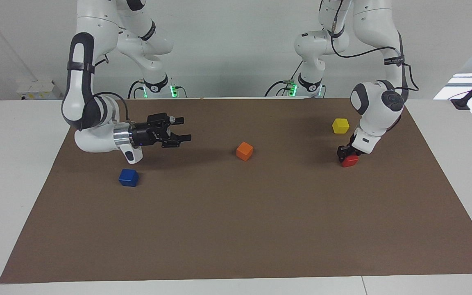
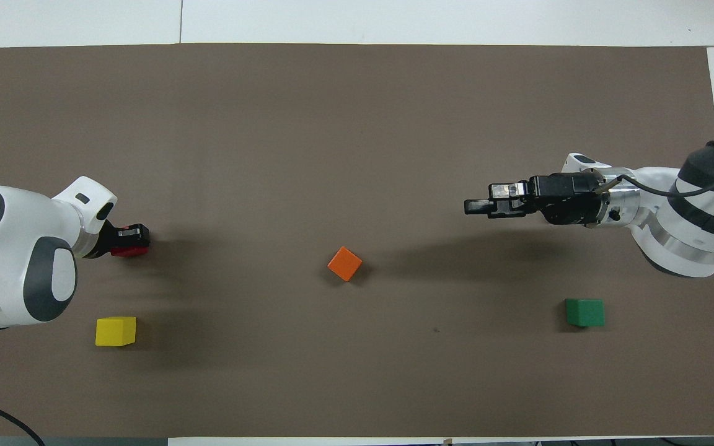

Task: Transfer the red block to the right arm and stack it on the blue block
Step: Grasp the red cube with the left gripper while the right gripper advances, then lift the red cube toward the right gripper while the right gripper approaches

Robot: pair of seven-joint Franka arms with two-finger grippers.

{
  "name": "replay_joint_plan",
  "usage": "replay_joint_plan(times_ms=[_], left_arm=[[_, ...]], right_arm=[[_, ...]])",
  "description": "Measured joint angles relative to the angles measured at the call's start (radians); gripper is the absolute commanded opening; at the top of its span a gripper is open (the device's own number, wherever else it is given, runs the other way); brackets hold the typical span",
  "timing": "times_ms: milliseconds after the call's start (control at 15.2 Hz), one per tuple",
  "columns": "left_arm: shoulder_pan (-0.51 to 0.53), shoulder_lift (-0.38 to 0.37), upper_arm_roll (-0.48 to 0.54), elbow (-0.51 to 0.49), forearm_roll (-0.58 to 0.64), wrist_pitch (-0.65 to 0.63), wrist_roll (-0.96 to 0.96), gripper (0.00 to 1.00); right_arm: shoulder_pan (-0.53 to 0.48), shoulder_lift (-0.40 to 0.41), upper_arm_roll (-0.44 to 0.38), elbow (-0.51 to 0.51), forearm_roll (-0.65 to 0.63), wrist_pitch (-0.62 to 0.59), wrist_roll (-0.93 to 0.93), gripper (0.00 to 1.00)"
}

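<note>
A brown mat (image 1: 236,229) covered the white table (image 1: 14,164), with a pale wall rising where my two arms were mounted. My left gripper (image 1: 346,155) was down at the mat toward the left arm's end of the table, and its black fingers stood on either side of the red block (image 1: 350,161), which rested on the mat. The fingers looked close against the cube's sides, though I could not tell whether they had clamped it or merely bracketed it. In the overhead view the same gripper (image 2: 129,241) showed the red block (image 2: 127,251) just peeking out beneath its tips.

A yellow block (image 1: 340,125) sat near the red one, nearer to my bases. An orange block (image 1: 244,150) lay about midway between the two ends of the table.

My right arm (image 1: 84,102) reached out low and level, its right gripper (image 1: 180,129) held above the mat and pointing toward the table's middle, fingers spread apart and holding nothing. The blue block (image 1: 128,177) rested on the mat toward the right arm's end, apart from the gripper and well apart from the red block. A green block (image 2: 585,311) showed from overhead at that same end, nearer to my bases.
</note>
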Motion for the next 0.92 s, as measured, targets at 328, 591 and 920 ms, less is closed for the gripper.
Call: replay_joint_plan(times_ms=[328,591,920], left_arm=[[-0.034,-0.020,-0.017,0.258,-0.110,-0.394,-0.298,0.00],[-0.049,-0.083,-0.021,0.376,-0.344,-0.567,-0.642,0.00],[-0.053,-0.168,-0.031,0.379,-0.680,-0.633,-0.985,0.00]], right_arm=[[0.075,0.034,0.002,0.002,0.112,-0.088,-0.058,1.00],[0.140,0.066,0.003,0.005,0.235,-0.137,-0.102,1.00],[0.158,0.088,0.004,0.006,0.263,-0.199,-0.126,1.00]])
